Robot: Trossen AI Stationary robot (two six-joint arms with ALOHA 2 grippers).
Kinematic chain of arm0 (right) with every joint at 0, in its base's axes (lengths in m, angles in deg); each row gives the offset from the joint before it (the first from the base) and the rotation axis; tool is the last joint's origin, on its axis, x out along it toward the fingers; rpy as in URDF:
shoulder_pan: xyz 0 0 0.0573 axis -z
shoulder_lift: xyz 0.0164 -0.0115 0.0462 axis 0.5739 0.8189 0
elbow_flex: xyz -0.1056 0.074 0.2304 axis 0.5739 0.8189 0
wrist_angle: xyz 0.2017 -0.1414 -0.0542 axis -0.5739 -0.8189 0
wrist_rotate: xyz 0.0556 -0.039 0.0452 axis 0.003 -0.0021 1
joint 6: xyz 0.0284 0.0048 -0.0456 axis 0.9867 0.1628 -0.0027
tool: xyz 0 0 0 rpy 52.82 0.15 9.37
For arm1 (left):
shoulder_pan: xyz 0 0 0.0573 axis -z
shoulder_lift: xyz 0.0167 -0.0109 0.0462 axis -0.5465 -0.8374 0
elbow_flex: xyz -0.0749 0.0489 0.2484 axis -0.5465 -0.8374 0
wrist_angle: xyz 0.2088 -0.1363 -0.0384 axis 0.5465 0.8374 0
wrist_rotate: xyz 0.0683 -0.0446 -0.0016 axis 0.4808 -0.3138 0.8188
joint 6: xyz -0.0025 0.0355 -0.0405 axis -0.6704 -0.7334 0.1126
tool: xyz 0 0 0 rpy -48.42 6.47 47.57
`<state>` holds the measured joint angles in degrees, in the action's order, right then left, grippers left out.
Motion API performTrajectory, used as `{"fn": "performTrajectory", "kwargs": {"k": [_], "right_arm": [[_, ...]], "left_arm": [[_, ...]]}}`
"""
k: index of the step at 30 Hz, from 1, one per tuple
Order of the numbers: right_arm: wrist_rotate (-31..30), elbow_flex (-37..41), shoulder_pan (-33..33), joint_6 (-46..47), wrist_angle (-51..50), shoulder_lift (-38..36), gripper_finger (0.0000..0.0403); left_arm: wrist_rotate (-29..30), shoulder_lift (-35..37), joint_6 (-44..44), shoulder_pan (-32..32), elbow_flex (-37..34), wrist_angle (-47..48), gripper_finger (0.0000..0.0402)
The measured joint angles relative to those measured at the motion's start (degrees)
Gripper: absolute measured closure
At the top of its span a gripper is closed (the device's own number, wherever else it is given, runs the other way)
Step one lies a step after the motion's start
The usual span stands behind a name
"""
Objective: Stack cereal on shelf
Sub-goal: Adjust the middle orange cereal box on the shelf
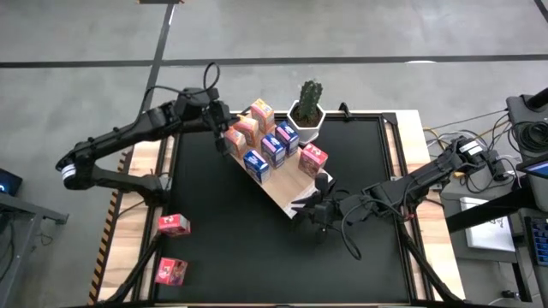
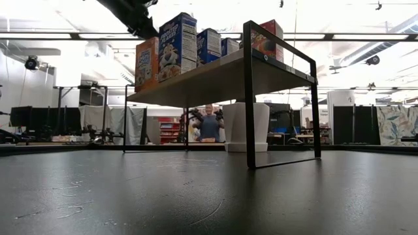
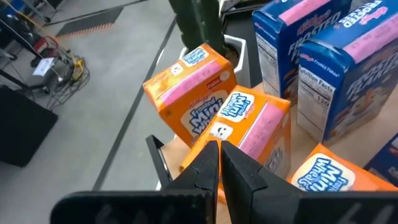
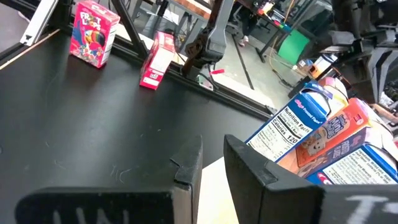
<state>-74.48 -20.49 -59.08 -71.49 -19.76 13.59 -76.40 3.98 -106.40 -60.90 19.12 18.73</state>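
Observation:
The light-wood shelf (image 1: 287, 192) stands on black frame legs (image 2: 249, 98) in the middle of the table. On it stand three orange cereal boxes (image 1: 247, 128), three blue ones (image 1: 272, 147) and one pink one (image 1: 312, 158). Two more pink boxes (image 1: 174, 224) (image 1: 169, 271) lie at the table's left near side. My left gripper (image 1: 221, 120) (image 3: 219, 152) is shut and sits at the orange boxes (image 3: 255, 121) on the shelf's far left end. My right gripper (image 1: 318, 198) (image 4: 212, 158) is open over the shelf's near right end (image 4: 214, 180). My left gripper comes slanting down from the table's left, with its shut fingertips (image 3: 211, 149) in front of the upper part of the middle orange box (image 3: 239, 112). I cannot tell whether they touch it. The box stands upright on the shelf.
A white pot with a green cactus (image 1: 308, 107) stands just beyond the shelf's far end. Bare black tabletop (image 1: 223, 248) lies on the near side. Cables and equipment (image 1: 514, 154) sit off the right edge. A person (image 2: 209, 124) shows in the room behind.

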Motion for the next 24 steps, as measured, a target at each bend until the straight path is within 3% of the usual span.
{"fn": "performTrajectory", "kwargs": {"k": [17, 24], "right_arm": [[0.02, 0.01, 0.48, -1.28, 0.00, 0.00, 0.0346], [0.02, -0.01, 0.48, -0.67, 0.02, 0.00, 0.0346]], "left_arm": [[0.22, -3.65, -5.31, -0.96, 1.78, -0.03, 0.0401], [0.19, -3.35, -7.62, -0.96, 5.71, 5.17, 0.0401]]}}
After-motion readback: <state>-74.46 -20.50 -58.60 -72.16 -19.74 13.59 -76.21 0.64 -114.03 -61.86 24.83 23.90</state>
